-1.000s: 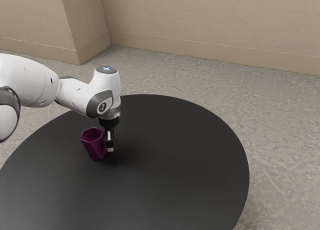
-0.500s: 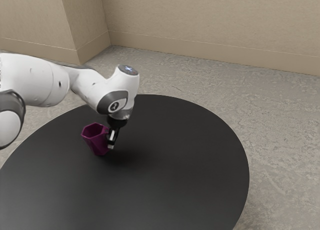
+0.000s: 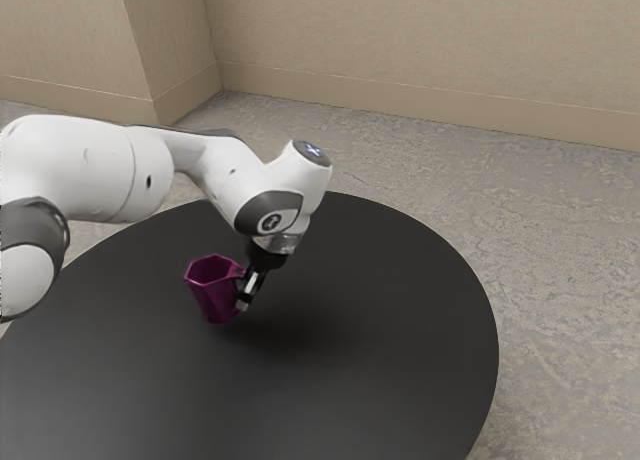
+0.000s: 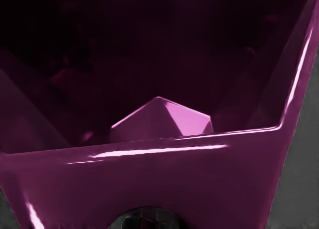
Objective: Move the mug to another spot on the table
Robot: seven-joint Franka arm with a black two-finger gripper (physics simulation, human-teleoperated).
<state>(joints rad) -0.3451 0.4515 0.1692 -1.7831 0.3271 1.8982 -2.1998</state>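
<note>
Shifted toward the exterior view's right over the last second: arm, pincer and mug together, the hand now leaning over more steeply than before. Item one, tabletop (image 3: pixel 400 310): round, black, with broad bare room ahead toward the exterior view's right and near edge. Item two, arm (image 3: pixel 190 175): white, reaching in from the exterior view's left, wrist bent down over the tabletop's left-centre. Item three, mug (image 3: pixel 212 285): purple, faceted, open mouth up, tilted with the hand, at the tabletop's left-centre; whether its base is touching or just clear of the surface cannot be told. Its wall (image 4: pixel 159 174) runs directly beneath the wrist camera. Item four, pincer (image 3: pixel 241 300): black, pinching the mug's handle on the side nearest the exterior view's right, both fingers outside the mug. Risk noted: a hold on the handle lets the mug pivot; further tilt or a quick swing could slip it loose or tip it over.
</note>
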